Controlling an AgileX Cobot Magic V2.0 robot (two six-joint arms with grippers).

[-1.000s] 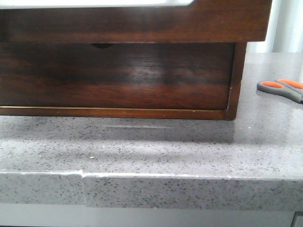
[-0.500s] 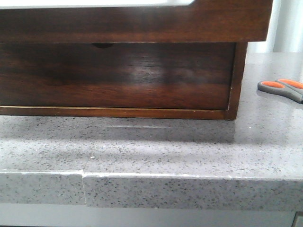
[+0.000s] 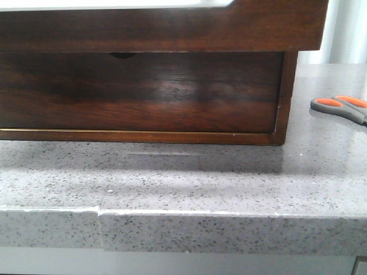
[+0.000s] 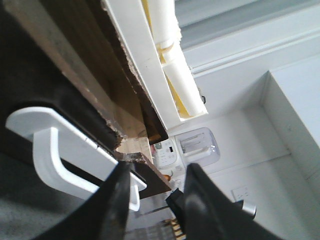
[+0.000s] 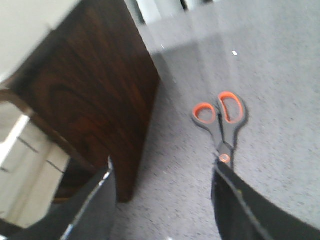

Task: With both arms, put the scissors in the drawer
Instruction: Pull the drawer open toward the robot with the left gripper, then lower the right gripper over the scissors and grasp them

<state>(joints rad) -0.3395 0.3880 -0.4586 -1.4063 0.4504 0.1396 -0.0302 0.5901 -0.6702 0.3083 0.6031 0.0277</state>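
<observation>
Barely shifted since earlier: scissors untouched on counter; right gripper open above; left gripper spread near drawer.

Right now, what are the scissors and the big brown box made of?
The scissors look like grey plastic with orange-lined loops, matte; the blades are hidden. The box looks like dark wood, glossy: grain shows and light reflects off it.
</observation>
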